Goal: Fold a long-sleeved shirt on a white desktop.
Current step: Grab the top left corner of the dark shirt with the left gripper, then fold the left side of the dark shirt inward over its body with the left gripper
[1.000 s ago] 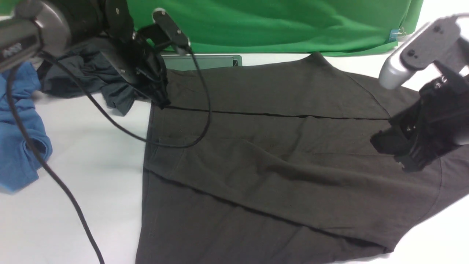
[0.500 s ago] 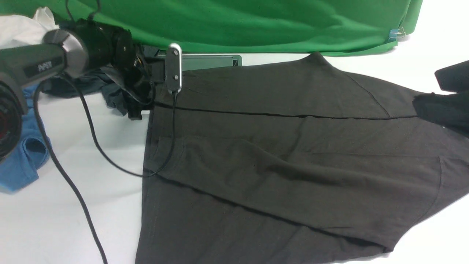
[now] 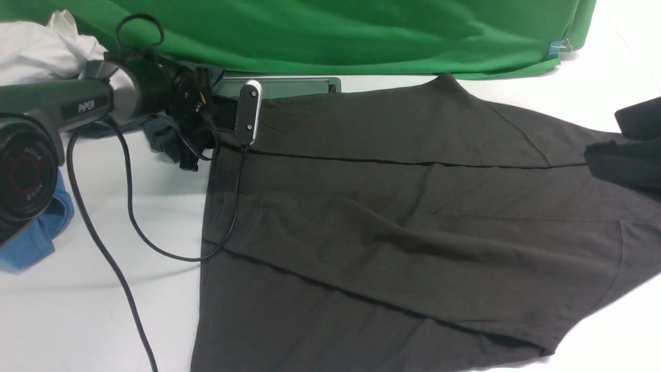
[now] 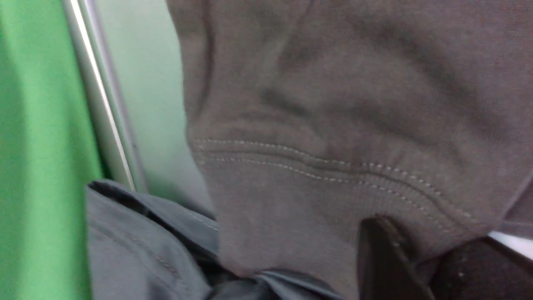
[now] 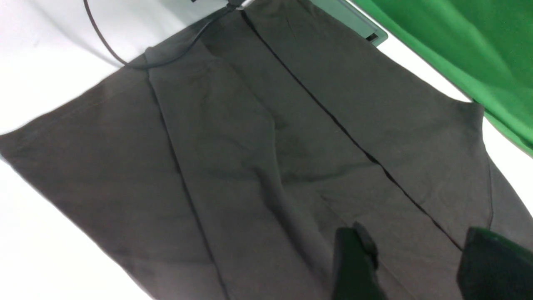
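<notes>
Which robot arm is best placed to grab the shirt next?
Probably left. The left gripper sits beside the hem of the long-sleeved shirt, filling its wrist view. The right gripper is open but sees the cloth from farther off.

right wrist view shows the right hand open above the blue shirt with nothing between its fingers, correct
Not quite. The right hand is open with nothing between its fingers, but it is above the long-sleeved shirt, the dark one, not the blue shirt, which lies far off to the left. The right wrist view shows this.

Bright even light, soft shadows
</notes>
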### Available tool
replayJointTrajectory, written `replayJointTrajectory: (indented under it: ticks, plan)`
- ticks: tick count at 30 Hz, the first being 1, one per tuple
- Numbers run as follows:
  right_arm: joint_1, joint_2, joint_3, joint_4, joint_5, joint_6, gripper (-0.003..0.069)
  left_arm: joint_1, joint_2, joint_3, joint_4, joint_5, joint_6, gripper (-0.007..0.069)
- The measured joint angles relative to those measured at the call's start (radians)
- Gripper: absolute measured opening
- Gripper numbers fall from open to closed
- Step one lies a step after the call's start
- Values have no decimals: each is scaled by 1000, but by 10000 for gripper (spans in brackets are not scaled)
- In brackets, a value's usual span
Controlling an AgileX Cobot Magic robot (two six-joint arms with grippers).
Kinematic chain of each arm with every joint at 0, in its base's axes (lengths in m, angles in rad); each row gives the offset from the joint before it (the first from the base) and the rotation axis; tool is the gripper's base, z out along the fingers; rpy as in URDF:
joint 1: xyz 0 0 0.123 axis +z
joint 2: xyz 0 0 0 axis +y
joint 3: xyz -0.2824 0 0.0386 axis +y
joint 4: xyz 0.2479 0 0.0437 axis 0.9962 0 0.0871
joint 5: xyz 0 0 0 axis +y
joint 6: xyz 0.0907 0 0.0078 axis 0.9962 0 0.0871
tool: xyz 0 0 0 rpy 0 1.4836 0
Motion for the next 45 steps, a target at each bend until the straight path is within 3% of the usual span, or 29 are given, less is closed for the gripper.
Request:
replayJointTrajectory:
  ticks: [1,4,14,26,31,36,45]
  plan:
    - [0,0,0,0,0,0,335,0,-4,0,-1,14,-3,84]
    - [0,0,0,0,0,0,335,0,-20,0,-15,40,-8,40]
    - [0,0,0,0,0,0,335,-4,-134,0,-178,173,-15,38]
    - [0,77,38,-5,-55,-11,351,-74,-250,0,-192,335,-124,38]
    - [0,238,38,-12,-170,-97,440,-99,-301,0,-192,380,-157,38]
    - [-3,465,38,-16,-375,-310,526,-101,-359,0,-186,390,-176,38]
    - [-69,827,-51,13,-624,-494,536,-102,-414,0,-198,387,-201,38]
